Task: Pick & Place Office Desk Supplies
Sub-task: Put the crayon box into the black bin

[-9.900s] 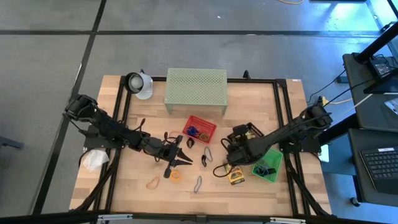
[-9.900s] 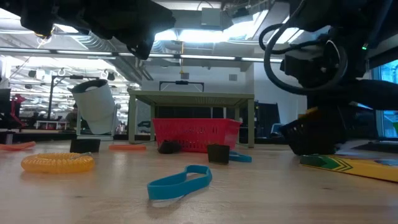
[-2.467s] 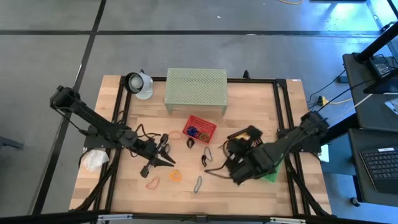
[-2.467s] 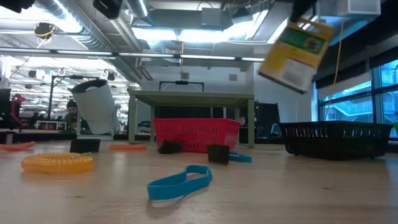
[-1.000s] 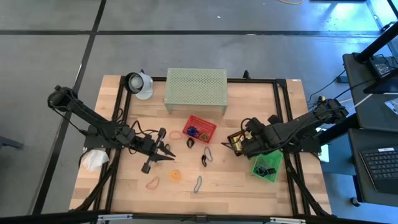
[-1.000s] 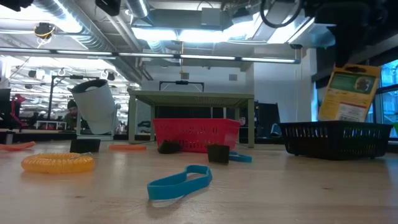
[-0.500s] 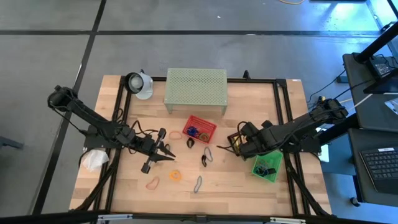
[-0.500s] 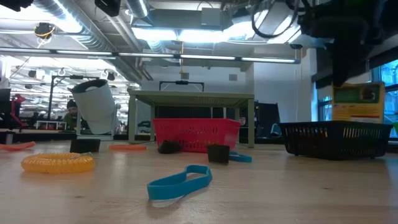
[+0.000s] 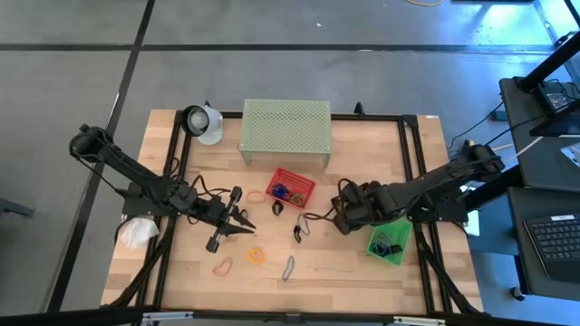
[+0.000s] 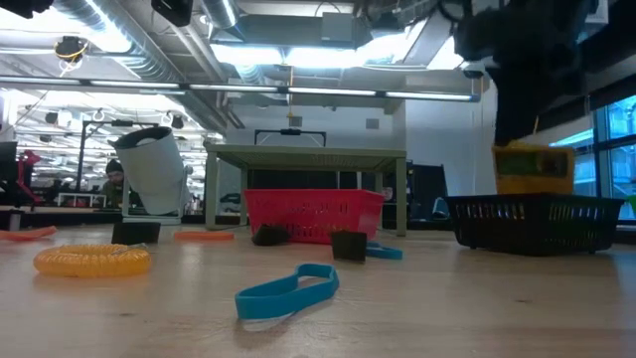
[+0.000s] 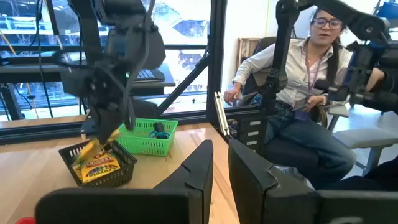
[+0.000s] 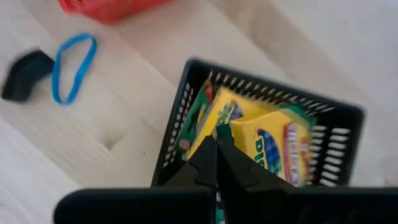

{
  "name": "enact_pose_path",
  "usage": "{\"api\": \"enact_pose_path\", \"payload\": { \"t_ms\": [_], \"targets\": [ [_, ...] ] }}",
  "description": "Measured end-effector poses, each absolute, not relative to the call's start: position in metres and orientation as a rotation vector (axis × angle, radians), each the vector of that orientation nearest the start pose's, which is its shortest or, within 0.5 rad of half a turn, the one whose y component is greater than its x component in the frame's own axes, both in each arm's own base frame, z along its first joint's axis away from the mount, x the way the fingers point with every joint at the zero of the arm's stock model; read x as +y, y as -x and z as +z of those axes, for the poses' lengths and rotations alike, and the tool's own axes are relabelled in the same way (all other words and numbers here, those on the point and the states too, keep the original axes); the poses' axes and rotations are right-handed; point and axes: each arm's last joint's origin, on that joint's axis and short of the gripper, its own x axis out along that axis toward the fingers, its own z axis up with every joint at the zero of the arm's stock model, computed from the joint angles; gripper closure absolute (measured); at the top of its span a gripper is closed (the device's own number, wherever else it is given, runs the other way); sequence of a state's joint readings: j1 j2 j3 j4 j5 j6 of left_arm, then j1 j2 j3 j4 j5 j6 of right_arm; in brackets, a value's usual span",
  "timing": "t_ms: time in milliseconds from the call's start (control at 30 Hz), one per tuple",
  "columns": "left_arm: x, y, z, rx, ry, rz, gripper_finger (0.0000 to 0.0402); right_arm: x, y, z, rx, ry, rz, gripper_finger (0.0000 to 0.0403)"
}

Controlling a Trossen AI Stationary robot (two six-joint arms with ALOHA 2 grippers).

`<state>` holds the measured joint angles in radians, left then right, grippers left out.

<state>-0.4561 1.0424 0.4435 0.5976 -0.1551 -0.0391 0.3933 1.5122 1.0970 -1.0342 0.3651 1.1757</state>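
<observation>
The right gripper (image 12: 216,144) is closed, its two fingers pressed together on the top edge of a yellow-and-green crayon box (image 12: 208,121), which is held directly over the black basket (image 12: 180,115). In the low view that crayon box (image 10: 532,169) is seen tilted, wider than tall, its lower end already behind the basket's (image 10: 537,221) rim; in the left wrist view it leans slightly as it enters. A second crayon box (image 12: 283,152) lies inside the basket just beside the held one, its long axis roughly along the basket's length. The coming move is judged to turn on this vertical relation: the box sits straight below the fingers and inside the walls, so release or a short descent seems to be what remains.

The left gripper (image 9: 237,227) waits well apart on the left half of the table (image 9: 362,272), fingers nearly closed on nothing, near the orange loop (image 9: 256,256). The green basket (image 9: 390,244) lies just beside the right arm.
</observation>
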Motion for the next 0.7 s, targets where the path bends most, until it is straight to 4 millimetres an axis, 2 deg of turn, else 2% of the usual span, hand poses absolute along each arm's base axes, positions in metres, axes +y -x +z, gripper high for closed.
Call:
{"api": "enact_pose_path", "payload": {
  "t_ms": [133,267,433,700],
  "targets": [
    [-0.093,-0.199,0.243,0.007,0.038,-0.301,0.0359,0.094,-0.257,0.208,1.175,-0.459,-0.722,0.0403],
    [-0.093,-0.199,0.243,0.01,0.037,-0.301,0.0359,0.095,-0.262,0.198,1.192,-0.443,-0.734,0.0403],
    [-0.093,-0.199,0.243,0.01,0.037,-0.301,0.0359,0.094,-0.266,0.197,1.174,-0.436,-0.719,0.0402],
    [-0.093,-0.199,0.243,0.01,0.037,-0.301,0.0359,0.089,-0.272,0.197,1.174,-0.456,-0.671,0.0379]
  ]
}}
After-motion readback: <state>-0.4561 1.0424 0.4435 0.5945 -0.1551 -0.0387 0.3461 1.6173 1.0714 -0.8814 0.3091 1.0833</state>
